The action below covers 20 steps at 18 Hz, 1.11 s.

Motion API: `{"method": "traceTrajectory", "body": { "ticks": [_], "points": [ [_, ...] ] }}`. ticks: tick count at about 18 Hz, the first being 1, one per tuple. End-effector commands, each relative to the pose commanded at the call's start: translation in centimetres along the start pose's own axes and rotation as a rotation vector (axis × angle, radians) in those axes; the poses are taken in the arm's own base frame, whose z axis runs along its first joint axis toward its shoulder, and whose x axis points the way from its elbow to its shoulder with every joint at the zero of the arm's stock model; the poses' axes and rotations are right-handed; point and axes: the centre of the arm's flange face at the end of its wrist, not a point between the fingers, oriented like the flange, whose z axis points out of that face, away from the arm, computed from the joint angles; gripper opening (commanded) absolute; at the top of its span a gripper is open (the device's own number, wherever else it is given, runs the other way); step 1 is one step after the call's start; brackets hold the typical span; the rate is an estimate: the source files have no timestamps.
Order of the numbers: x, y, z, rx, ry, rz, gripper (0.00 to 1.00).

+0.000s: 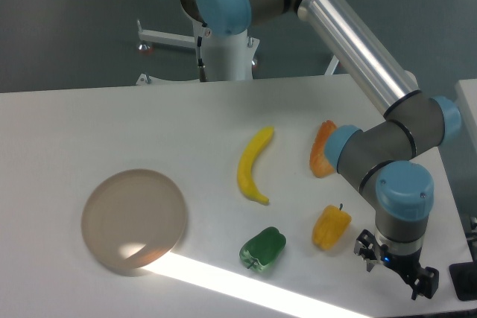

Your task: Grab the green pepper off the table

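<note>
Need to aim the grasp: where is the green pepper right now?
The green pepper lies on the table near the front edge, between the plate and the yellow pepper.

Green pepper [262,249]: small, glossy, bright green, lobed and blocky, plastic look. Lies on its side on the desk [112,124], near the front edge, untouched. A band of bright light crosses the surface just at its lower side. Desk: large, flat, white top, rounded corner visible at right

green pepper [263,249] on table [89,124], claw [396,272] open, right of yellow pepper [330,226]
</note>
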Motion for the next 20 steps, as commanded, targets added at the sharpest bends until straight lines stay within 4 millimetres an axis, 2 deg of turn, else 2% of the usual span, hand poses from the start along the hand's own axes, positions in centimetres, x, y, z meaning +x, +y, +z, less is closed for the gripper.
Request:
{"method": "traceTrajectory", "body": {
  "ticks": [2,5,7,10,12,16,18,20],
  "points": [
    [0.6,0.0,-0.8,0.005,0.012,-0.049,1.0],
    [2.5,-1.8,-2.8,0.152,0.108,-0.192,1.0],
    [3.7,-1.7,-4.3,0.261,0.2,-0.303,1.0],
    [5.2,-1.0,-6.2,0.276,0.247,-0.36,1.0],
    [7.2,-0.9,-6.7,0.273,0.297,-0.365,1.0],
    [10.4,0.0,-6.0,0.232,0.359,-0.375,1.0],
    [11.8,0.4,-4.6,0.213,0.384,-0.372,1.0],
    [12.4,0.2,-3.9,0.207,0.393,-0.366,1.0]
  ]
}}
